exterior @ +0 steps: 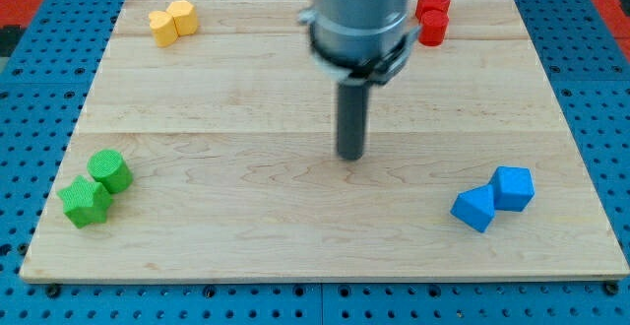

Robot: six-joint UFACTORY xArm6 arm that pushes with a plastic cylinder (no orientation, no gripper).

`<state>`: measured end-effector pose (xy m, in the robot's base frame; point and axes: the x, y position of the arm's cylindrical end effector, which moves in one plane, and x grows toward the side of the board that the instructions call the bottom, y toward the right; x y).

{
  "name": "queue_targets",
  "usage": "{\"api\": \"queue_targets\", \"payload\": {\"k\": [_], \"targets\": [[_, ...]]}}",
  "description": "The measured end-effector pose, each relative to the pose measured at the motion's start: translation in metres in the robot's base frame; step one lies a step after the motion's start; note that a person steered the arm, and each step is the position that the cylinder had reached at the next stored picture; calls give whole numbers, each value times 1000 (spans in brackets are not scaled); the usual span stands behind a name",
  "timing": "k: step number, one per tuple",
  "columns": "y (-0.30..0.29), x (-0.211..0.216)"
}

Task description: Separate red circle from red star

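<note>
The red star (431, 7) and the red circle (433, 30) touch each other at the view's top right, the star above the circle. My tip (350, 156) rests on the board near its middle, well below and to the left of the red pair. The arm's grey body partly hides the area just left of the red blocks.
Two yellow blocks (172, 22) touch at the top left. A green circle (110, 170) and a green star (86, 203) touch at the bottom left. Two blue blocks (493, 197) touch at the bottom right. The wooden board (246, 266) lies on a blue pegboard.
</note>
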<state>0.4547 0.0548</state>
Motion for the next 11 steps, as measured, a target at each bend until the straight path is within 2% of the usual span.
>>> {"api": "queue_targets", "payload": {"k": [2,4,5,7,8,9,10,11], "targets": [[113,-90],[119,-89],[149,-93],[198,-188],[190,-225],[134,-205],[50,-171],[-20,-158]]}}
